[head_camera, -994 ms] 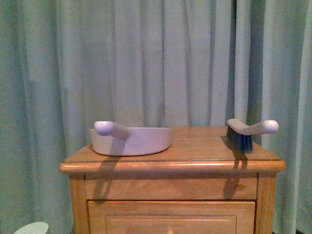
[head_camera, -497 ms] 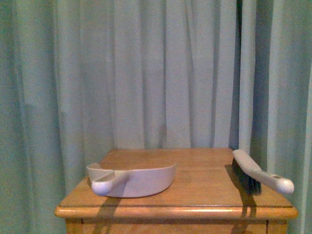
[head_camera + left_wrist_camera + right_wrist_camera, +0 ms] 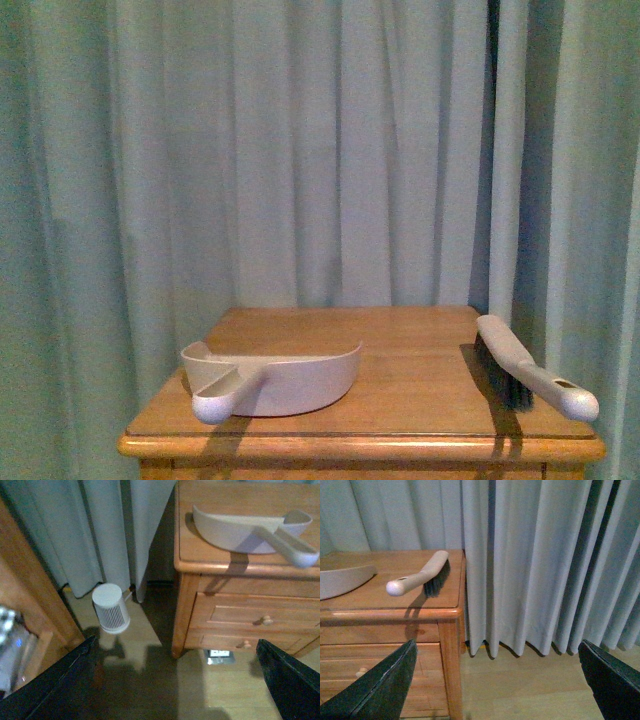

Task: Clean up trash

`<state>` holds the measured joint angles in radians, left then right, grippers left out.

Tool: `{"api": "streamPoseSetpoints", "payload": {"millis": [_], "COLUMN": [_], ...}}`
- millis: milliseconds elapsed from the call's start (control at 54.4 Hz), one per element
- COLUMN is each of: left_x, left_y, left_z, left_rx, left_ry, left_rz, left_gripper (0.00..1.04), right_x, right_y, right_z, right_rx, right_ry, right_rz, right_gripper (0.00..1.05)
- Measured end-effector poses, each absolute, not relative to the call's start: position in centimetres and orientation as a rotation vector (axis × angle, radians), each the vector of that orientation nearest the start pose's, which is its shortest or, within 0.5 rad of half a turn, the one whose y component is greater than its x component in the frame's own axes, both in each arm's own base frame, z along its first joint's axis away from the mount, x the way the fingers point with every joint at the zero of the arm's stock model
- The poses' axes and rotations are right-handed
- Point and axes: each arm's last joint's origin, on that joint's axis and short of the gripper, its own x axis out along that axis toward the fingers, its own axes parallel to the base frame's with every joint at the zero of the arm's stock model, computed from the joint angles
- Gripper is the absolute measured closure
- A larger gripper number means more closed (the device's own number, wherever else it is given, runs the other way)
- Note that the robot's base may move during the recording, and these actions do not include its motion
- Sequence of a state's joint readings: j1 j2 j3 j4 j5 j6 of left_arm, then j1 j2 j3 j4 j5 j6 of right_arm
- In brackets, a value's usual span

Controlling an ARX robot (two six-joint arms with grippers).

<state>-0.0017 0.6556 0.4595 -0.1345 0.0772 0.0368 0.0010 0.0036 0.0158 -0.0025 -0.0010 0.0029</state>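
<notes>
No crumpled white paper wad shows in any view; the trash is out of view. A pale dustpan [image 3: 270, 378] lies on the wooden nightstand [image 3: 400, 345], handle toward me; it also shows in the left wrist view [image 3: 250, 527]. A hand brush [image 3: 525, 368] with dark bristles lies at the nightstand's right edge; it also shows in the right wrist view [image 3: 422, 575]. My left gripper [image 3: 180, 690] is open and empty above the floor, left of the nightstand. My right gripper [image 3: 497, 685] is open and empty above the floor, right of the nightstand. Neither arm shows in the front view.
Grey-green curtains [image 3: 330, 150] hang behind the nightstand. A small white ribbed bin [image 3: 110, 607] stands on the floor by the curtain, left of the nightstand. Wooden furniture [image 3: 30, 595] stands further left. The nightstand has drawers with knobs [image 3: 265, 620]. A floor outlet [image 3: 219, 655] sits below it.
The front view has risen: the nightstand sits lower in the frame and its top shows from above, the drawers have left the frame. Dustpan and brush have not moved on the top.
</notes>
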Motion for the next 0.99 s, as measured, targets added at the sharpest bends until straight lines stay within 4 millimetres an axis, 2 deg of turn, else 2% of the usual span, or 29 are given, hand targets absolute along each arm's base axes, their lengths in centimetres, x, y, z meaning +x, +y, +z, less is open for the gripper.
{"api": "streamPoseSetpoints", "payload": {"millis": [74,129,202,258,331,405,534,662,846,994], "left_x": [18.4,21.2,24.4,26.1,27.6,29.4,31.5,33.5,35.3,37.1], "left_y": [-1.6,-4.0,-7.5,-9.9,-12.0,-13.9,-15.8,-17.1,-17.5,-16.4], "left_z": [28.3,31.4,34.5,35.6,36.0,35.7,34.1,30.9,28.0,26.0], "left_rx": [0.131,0.225,0.294,0.310,0.318,0.306,0.297,0.301,0.291,0.235], "left_ry": [0.364,0.410,0.416,0.420,0.431,0.458,0.510,0.584,0.654,0.705], "left_rz": [-0.119,-0.167,-0.218,-0.257,-0.280,-0.291,-0.279,-0.268,-0.247,-0.180], "left_gripper": [0.08,0.08,0.08,0.08,0.08,0.08,0.08,0.08,0.08,0.08], "right_x": [9.7,9.7,9.7,9.7,9.7,9.7,9.7,9.7,9.7,9.7], "right_y": [0.0,0.0,0.0,0.0,0.0,0.0,0.0,0.0,0.0,0.0], "right_z": [16.8,16.8,16.8,16.8,16.8,16.8,16.8,16.8,16.8,16.8], "right_rx": [0.003,0.003,0.003,0.003,0.003,0.003,0.003,0.003,0.003,0.003], "right_ry": [-0.010,-0.010,-0.010,-0.010,-0.010,-0.010,-0.010,-0.010,-0.010,-0.010], "right_rz": [0.002,0.002,0.002,0.002,0.002,0.002,0.002,0.002,0.002,0.002], "right_gripper": [0.07,0.07,0.07,0.07,0.07,0.07,0.07,0.07,0.07,0.07]}}
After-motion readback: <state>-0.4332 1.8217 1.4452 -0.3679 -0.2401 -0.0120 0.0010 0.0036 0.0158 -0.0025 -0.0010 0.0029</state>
